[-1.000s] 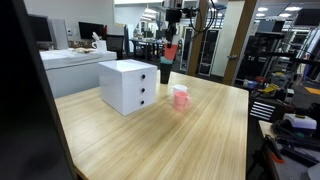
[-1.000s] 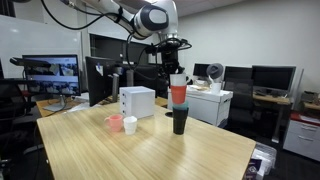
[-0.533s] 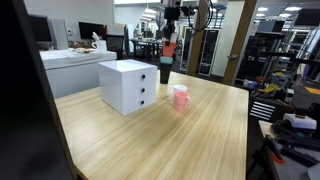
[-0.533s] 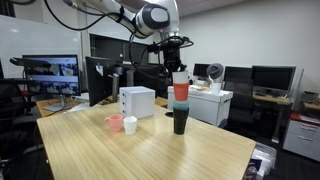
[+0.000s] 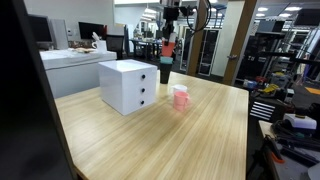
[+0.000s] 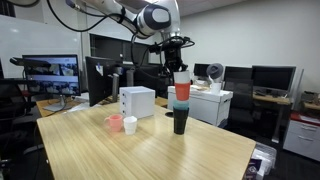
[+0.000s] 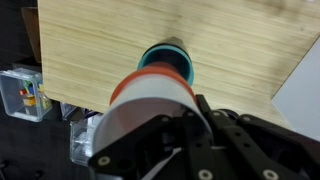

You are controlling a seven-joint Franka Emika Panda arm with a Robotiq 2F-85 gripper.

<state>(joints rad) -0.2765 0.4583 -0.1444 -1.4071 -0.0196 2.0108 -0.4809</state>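
My arm (image 6: 128,14) is white, with rounded joints and a dark disc above the jaws. My gripper (image 6: 179,68) is black, screws dotting its housing.

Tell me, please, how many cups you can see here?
6: a white cup nested with a red plastic cup in the gripper, a teal cup on a dark cup on the wooden table beneath them, and a pink cup beside a white cup. Others may be nested.

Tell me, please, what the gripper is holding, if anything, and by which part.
The gripper is shut on a white cup nested with a red one, gripping it at its white upper end. The cups hang just above a teal cup on a dark cup.
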